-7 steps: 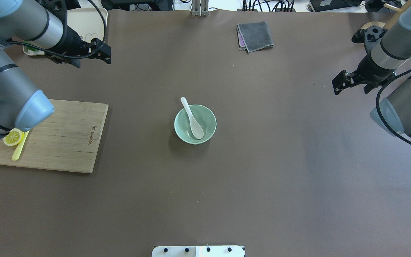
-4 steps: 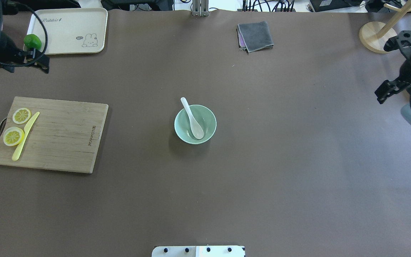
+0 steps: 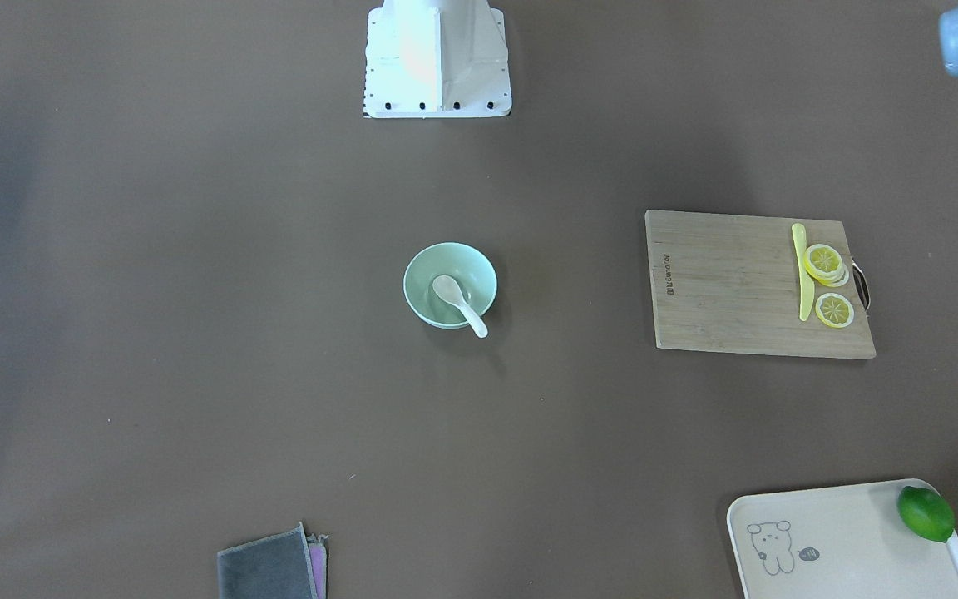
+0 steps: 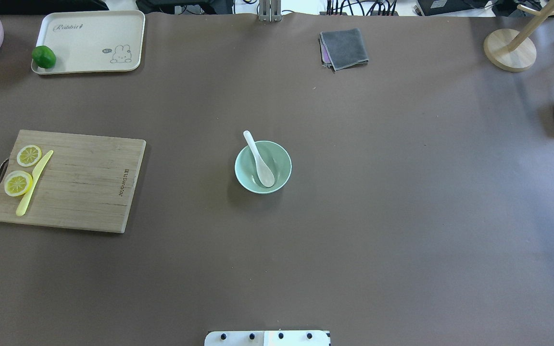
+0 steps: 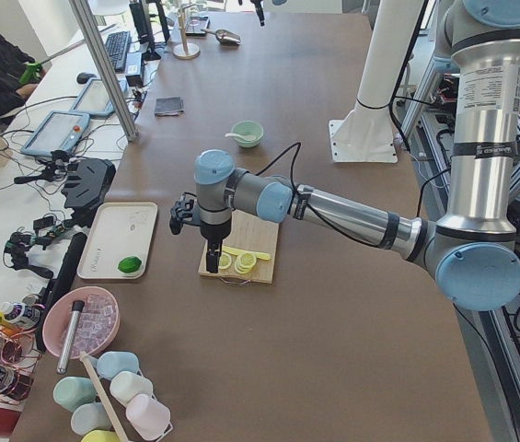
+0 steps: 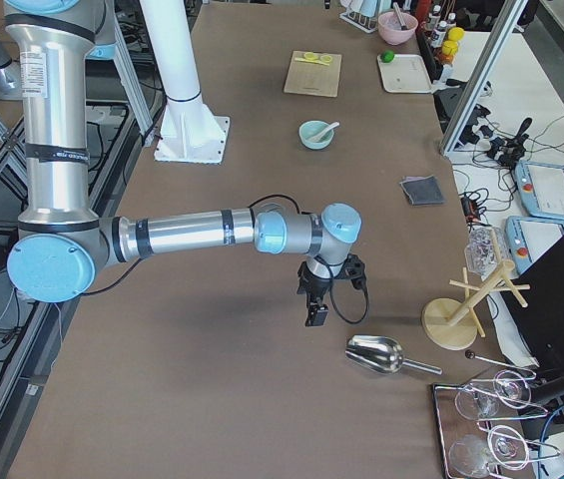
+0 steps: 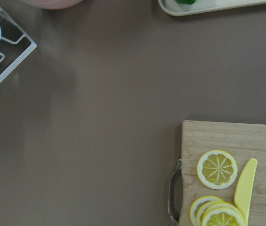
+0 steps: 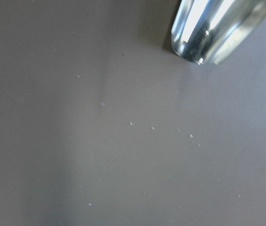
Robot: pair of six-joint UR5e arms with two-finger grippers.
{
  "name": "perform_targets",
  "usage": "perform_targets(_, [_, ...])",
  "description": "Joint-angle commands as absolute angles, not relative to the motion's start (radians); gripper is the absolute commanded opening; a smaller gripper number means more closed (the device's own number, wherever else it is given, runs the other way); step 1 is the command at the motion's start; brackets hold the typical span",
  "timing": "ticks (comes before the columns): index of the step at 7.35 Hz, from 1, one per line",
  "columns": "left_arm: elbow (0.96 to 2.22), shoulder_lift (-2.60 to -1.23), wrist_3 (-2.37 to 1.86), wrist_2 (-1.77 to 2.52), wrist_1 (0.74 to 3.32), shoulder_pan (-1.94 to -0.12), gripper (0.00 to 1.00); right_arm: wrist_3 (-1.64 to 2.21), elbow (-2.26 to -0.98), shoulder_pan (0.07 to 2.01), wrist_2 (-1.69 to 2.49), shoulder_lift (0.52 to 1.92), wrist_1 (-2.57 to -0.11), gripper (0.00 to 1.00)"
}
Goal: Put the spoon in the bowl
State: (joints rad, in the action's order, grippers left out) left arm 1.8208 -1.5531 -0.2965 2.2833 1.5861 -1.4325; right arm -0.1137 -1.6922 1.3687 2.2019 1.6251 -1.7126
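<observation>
**A:** so where's the spoon [image 4: 259, 161] at?

**B:** in the bowl [image 4: 282, 166], middle of the desk [image 4: 402, 216]. The scoop end sits down at the bottom, and the handle leans up over the rim on the side away from the robot.

**A:** and the 2 arms?

**B:** both out at the desk's ends, well apart from the bowl. The left gripper [image 5: 210, 267] hangs pointing down over the handle end of the cutting board [image 4: 80, 182], by the lemon slices [image 4: 18, 182]. The right gripper [image 6: 313, 314] hangs over the desk near a metal scoop [image 6: 373, 353].

**A:** jaws spread or pressed together?

**B:** spread, both of them. Only the side cams catch them.
</observation>
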Motion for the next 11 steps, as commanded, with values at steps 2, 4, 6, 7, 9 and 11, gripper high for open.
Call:
perform_targets(2, [1.767,-1.500,-0.178,2.382,1.583,-1.563,0.98,-0.207,-1.620,1.477,2.229,1.681,-1.667,1.00])
perform_targets(4, [1.767,-1.499,-0.117,2.346,1.580,-1.578,0.98,-0.230,-1.627,1.505,2.238,1.692,-1.667,1.00])
perform_targets(6, [1.772,-1.500,-0.117,2.347,1.578,-1.583,0.98,-0.227,-1.652,1.541,2.265,1.680,-1.677,1.00])
perform_targets(7, [1.781,-1.499,-0.117,2.352,1.575,-1.586,0.98,-0.226,-1.672,1.560,2.270,1.683,-1.702,1.00])
perform_targets(9, [1.787,-1.497,-0.115,2.353,1.572,-1.608,0.98,-0.218,-1.689,1.566,2.284,1.681,-1.736,1.00])
perform_targets(11, [1.731,-1.470,-0.107,2.333,1.585,-1.611,0.98,-0.218,-1.689,1.569,2.301,1.683,-1.736,1.00])
